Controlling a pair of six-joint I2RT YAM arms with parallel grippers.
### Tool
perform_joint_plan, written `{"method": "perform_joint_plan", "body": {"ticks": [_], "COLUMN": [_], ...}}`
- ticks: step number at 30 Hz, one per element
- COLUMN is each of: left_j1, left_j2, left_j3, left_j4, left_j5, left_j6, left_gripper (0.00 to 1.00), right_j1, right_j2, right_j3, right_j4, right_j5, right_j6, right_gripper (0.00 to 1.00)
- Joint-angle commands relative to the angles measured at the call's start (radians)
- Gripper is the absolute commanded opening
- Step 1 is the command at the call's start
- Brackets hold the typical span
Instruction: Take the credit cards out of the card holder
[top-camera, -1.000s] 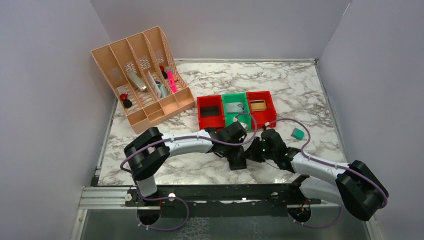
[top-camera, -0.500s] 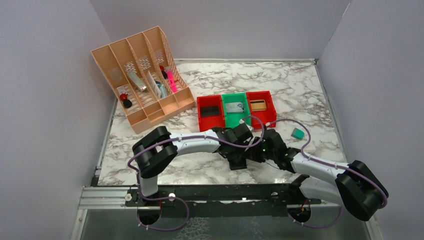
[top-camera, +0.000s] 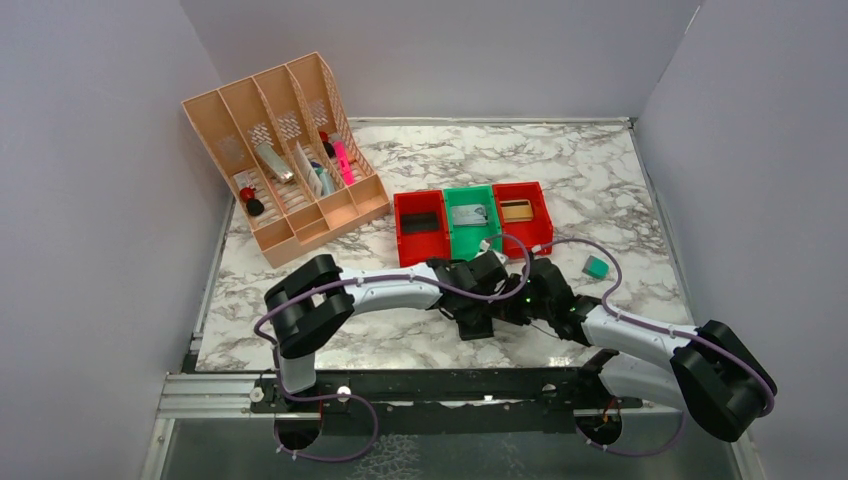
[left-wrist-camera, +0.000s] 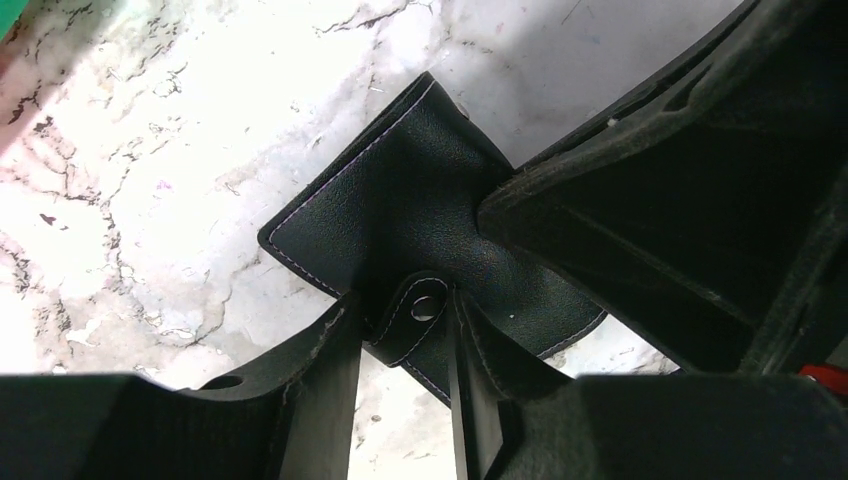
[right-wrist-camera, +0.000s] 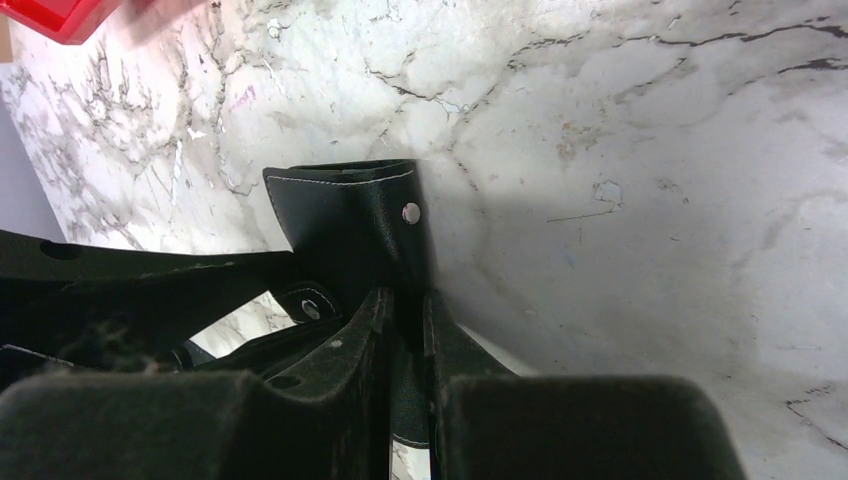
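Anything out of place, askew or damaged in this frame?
Nothing spilled or damaged. The card holder is pinched by the right gripper, its unsnapped tab between the fingers of the left gripper. Only a teal block lies loose, right of the bins.

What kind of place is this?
Probably a robot lab workcell: marble-patterned table boxed by plain grey walls, left arm and right arm bolted at its near edge, staged peach organizer.

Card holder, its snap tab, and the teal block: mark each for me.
card holder (left-wrist-camera: 400, 210), left wrist view, on its black outer face.
snap tab (left-wrist-camera: 425, 305), left wrist view, on the snap ring at its end.
teal block (top-camera: 596, 267), top view, on its top face.
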Motion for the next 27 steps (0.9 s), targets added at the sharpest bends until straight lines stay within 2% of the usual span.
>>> {"method": "perform_joint_plan", "body": {"ticks": [1,5,14,27], "left_j1": [-0.005,-0.005,-0.004,0.009], "left_j2": [-0.005,-0.035,-0.091,-0.151], "left_j3": [-0.037,-0.057,-0.096,-0.136], "left_j4": [-0.047,-0.049,-0.057,-0.062], "left_j5": [-0.102,-0.147,-0.242,-0.274], "left_j6": [-0.008,-0.038,-0.101,-0.163], "left_gripper": [0.35,0.3,0.29,0.29], "right_j1": [0.003,0.002,0.003,0.003], "right_j2": [0.011,0.003,-0.008,-0.035], "right_j3": [-0.024,-0.028,-0.032,-0.042], "right_j4": [-0.039,-0.042,-0.043,-0.046], "right_j5": [0.018,0.026,0.032,0.035], "right_j6": [0.017,0.016,0.018,0.022], "right_gripper": [0.11,0.07,0.02,0.01]}}
